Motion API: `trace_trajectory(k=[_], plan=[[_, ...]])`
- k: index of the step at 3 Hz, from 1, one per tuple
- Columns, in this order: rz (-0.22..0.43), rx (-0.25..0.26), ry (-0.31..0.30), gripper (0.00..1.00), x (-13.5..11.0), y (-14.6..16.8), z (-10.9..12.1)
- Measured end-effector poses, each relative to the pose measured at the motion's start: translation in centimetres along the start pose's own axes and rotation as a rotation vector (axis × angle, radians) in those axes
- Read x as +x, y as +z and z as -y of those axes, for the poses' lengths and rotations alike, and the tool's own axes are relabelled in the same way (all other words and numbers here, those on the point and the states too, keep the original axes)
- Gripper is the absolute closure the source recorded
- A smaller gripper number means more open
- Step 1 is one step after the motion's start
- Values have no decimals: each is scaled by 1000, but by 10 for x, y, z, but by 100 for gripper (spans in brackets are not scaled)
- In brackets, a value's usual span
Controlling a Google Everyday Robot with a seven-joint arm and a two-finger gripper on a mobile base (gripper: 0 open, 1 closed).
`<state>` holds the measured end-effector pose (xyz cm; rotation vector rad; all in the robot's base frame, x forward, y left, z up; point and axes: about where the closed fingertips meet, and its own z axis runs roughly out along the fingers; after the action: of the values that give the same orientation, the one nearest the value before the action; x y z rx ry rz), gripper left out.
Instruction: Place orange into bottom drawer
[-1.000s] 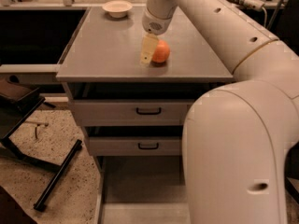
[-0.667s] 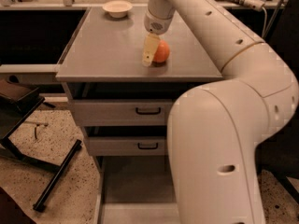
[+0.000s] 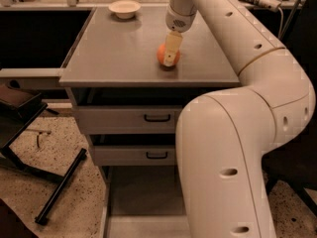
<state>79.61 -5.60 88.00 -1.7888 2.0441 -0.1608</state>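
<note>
The orange [image 3: 162, 55] sits on the grey cabinet's top [image 3: 114, 48], right of the middle. My gripper [image 3: 171, 57] comes down from above and is right at the orange, covering its right half. The orange still rests on the top. The bottom drawer [image 3: 143, 190] is pulled out at floor level, a wide grey tray, and its right side is hidden behind my arm.
A cream bowl [image 3: 124, 8] stands at the back of the cabinet top. Two upper drawers with black handles [image 3: 157, 117] [image 3: 156, 155] stick out slightly. My bulky white arm [image 3: 233, 148] fills the right. A black stand [image 3: 59, 187] lies on the floor at left.
My gripper has shifted a little right, from beside the orange to over it. The orange has stayed in place. My arm's lower links have swung across the right of the view.
</note>
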Motion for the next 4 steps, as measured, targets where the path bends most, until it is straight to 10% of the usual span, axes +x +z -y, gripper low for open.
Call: trace_trajectory(k=[4], plan=[[3,-77,-50,0,-22,28,-22]])
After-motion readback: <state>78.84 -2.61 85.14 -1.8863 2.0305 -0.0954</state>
